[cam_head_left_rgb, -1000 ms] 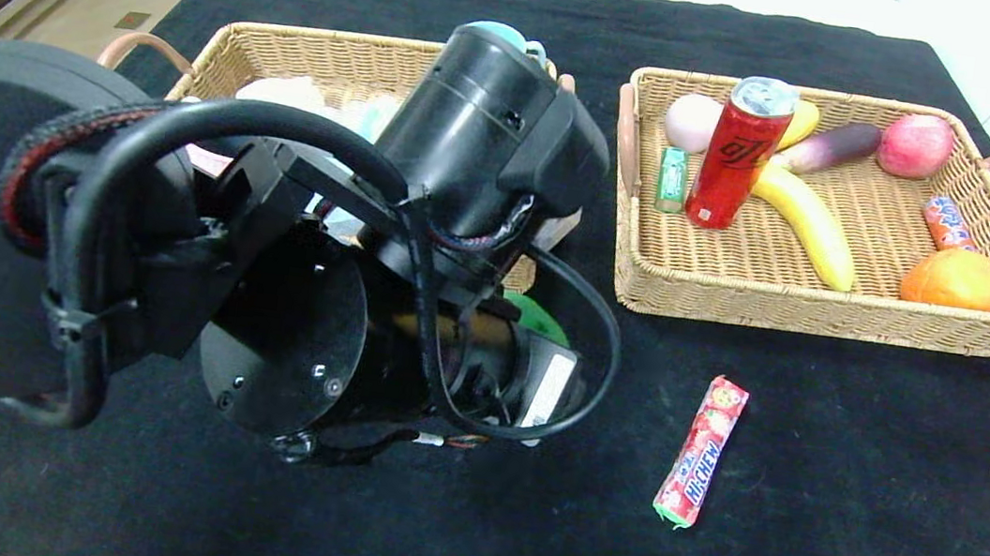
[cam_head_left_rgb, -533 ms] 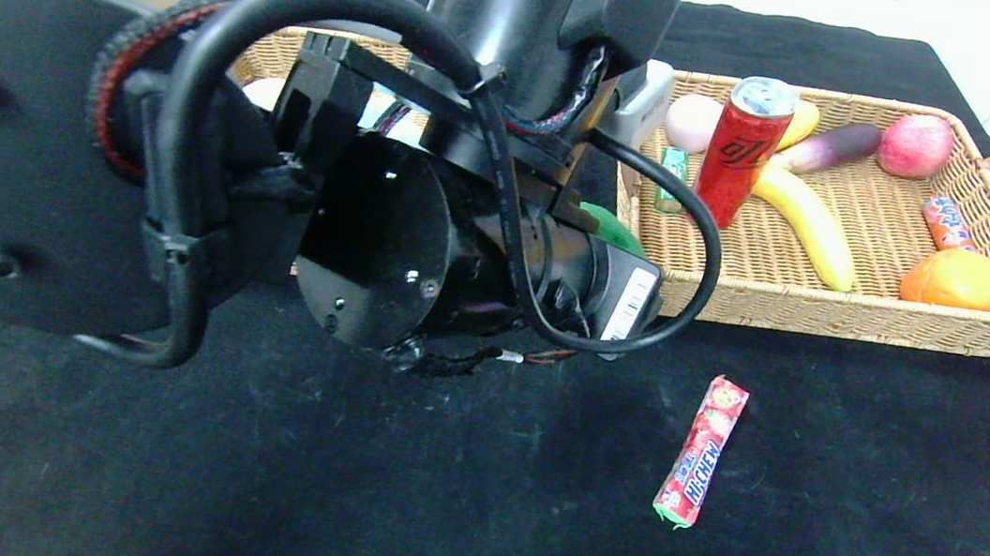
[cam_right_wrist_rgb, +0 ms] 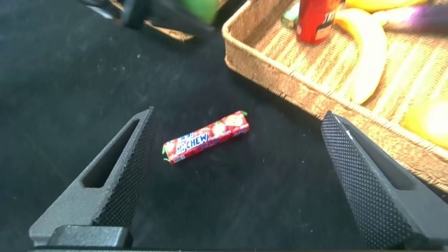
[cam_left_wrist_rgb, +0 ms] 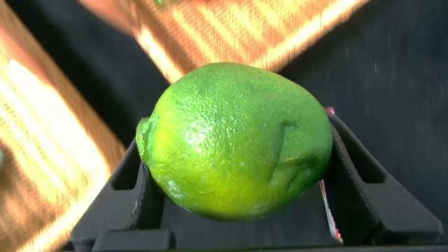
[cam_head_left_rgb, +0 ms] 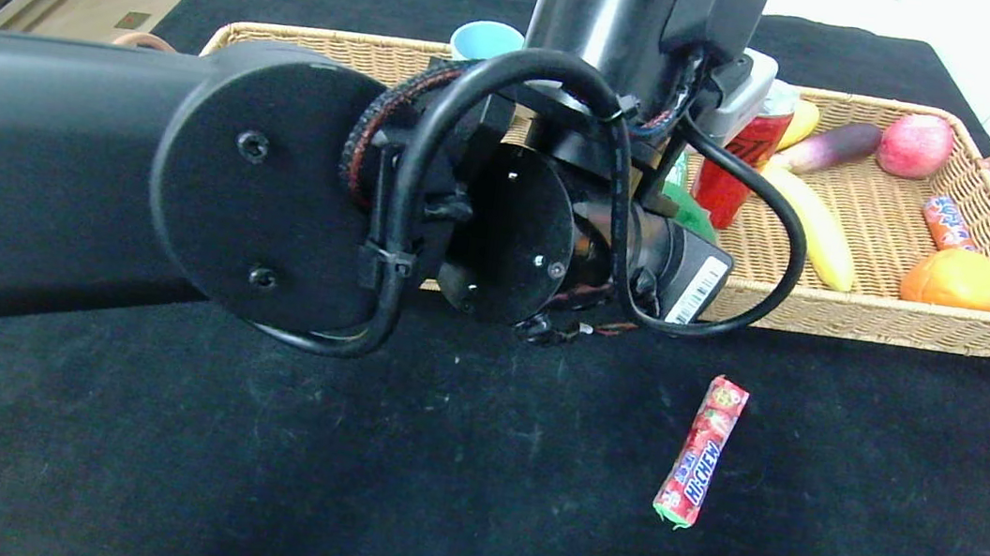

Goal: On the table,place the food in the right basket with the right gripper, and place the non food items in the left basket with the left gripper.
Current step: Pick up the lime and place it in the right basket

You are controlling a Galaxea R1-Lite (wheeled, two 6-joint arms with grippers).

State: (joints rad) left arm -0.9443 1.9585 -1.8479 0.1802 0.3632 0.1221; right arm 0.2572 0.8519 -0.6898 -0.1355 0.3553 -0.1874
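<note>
My left gripper [cam_left_wrist_rgb: 238, 157] is shut on a green lime [cam_left_wrist_rgb: 234, 140], which fills the space between its black fingers. In the head view the left arm reaches across the middle, and a sliver of the lime [cam_head_left_rgb: 690, 215] shows under the wrist at the near left corner of the right basket [cam_head_left_rgb: 831, 312]. The left basket [cam_head_left_rgb: 335, 41] lies mostly behind the arm. A red Hi-Chew candy stick [cam_head_left_rgb: 700, 452] lies on the black cloth in front of the right basket. Over the cloth near the candy stick [cam_right_wrist_rgb: 206, 136] hangs my right gripper [cam_right_wrist_rgb: 238, 182], open and empty.
The right basket holds a red can [cam_head_left_rgb: 739, 171], a banana [cam_head_left_rgb: 808, 227], an eggplant [cam_head_left_rgb: 828, 144], an apple [cam_head_left_rgb: 916, 144], an orange [cam_head_left_rgb: 953, 278] and a candy roll [cam_head_left_rgb: 946, 222]. A blue cup [cam_head_left_rgb: 485, 39] stands in the left basket.
My left arm has lifted and swung right, carrying the lime from the left basket's front over to the right basket's left corner. The right gripper has slid slightly toward the head view's edge.
</note>
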